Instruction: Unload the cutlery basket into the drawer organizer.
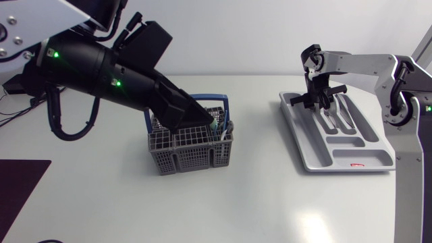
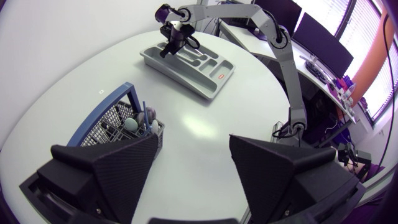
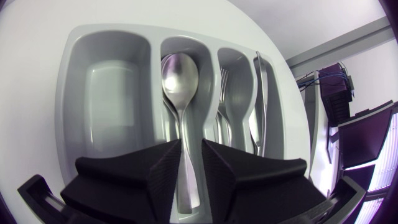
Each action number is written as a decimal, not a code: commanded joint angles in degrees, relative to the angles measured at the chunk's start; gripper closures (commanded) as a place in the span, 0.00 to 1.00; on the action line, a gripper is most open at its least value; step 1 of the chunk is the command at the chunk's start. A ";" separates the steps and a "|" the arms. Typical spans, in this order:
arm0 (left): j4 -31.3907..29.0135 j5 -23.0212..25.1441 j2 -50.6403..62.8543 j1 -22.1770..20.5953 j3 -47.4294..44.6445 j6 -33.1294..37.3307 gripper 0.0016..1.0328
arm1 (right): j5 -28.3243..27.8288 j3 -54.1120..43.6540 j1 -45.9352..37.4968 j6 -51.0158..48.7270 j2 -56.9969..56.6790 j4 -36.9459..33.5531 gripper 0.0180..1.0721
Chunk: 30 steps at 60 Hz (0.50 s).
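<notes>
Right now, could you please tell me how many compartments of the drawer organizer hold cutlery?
3. One holds the spoon under the right gripper, the next a fork and more, the narrow outer one a knife. The gripper hides the near end of the organizer.

Edges of spoon handle under right jaws; part of basket behind left arm.

One basket left of centre and one tray at the right of the frame. Two arms, left arm and right arm, and two grippers, left gripper and right gripper. Four long compartments side by side in the tray, one large spoon in a middle one; other cutlery too crowded to count.
</notes>
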 commanded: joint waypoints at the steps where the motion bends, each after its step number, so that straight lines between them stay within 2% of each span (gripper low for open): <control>1: 0.26 0.39 -1.37 0.19 -1.12 -1.25 0.24 | -0.70 -1.97 -0.08 1.81 -1.97 0.22 0.61; 4: 0.18 0.39 -1.55 0.19 -1.21 -1.25 0.24 | -1.14 -4.17 0.18 1.72 -4.08 1.19 0.60; 13: 0.18 0.30 -1.90 -0.08 -1.56 -0.90 0.24 | -2.29 -13.22 1.77 0.49 -12.96 5.41 0.47; 16: 0.26 0.12 -1.81 -0.16 -1.82 -0.20 0.24 | -4.13 -17.35 2.47 -0.39 -17.00 7.96 0.47; 22: 0.26 0.03 -1.64 -0.96 -2.35 1.29 0.24 | -5.98 -26.05 4.75 -3.47 -25.00 12.97 0.39; 30: 0.26 -1.11 -0.84 -3.15 -4.02 3.76 0.24 | -9.58 -37.04 7.66 -7.42 -35.02 19.12 0.39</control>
